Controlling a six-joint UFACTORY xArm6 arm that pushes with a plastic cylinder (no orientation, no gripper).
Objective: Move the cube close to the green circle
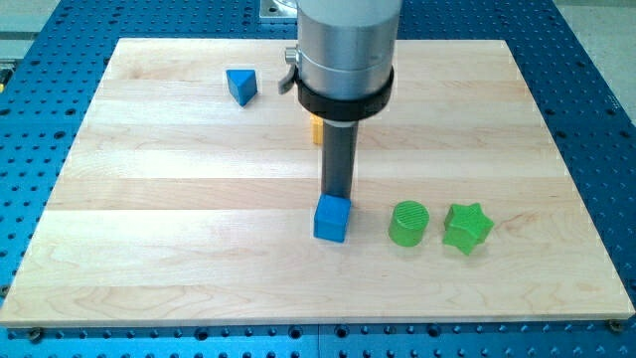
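Note:
A blue cube (331,219) lies on the wooden board (179,199) a little below the middle. A green circle-shaped block (408,223) stands to its right, with a gap of about one block width between them. My tip (336,196) is hidden behind the cube, below its top edge. The rod rises from there to the large grey arm body (346,45) at the view's top.
A green star block (467,227) sits just right of the green circle. A blue triangular block (240,85) lies at the upper left. A yellow-orange block (316,129) is mostly hidden behind the rod. A blue perforated table (596,99) surrounds the board.

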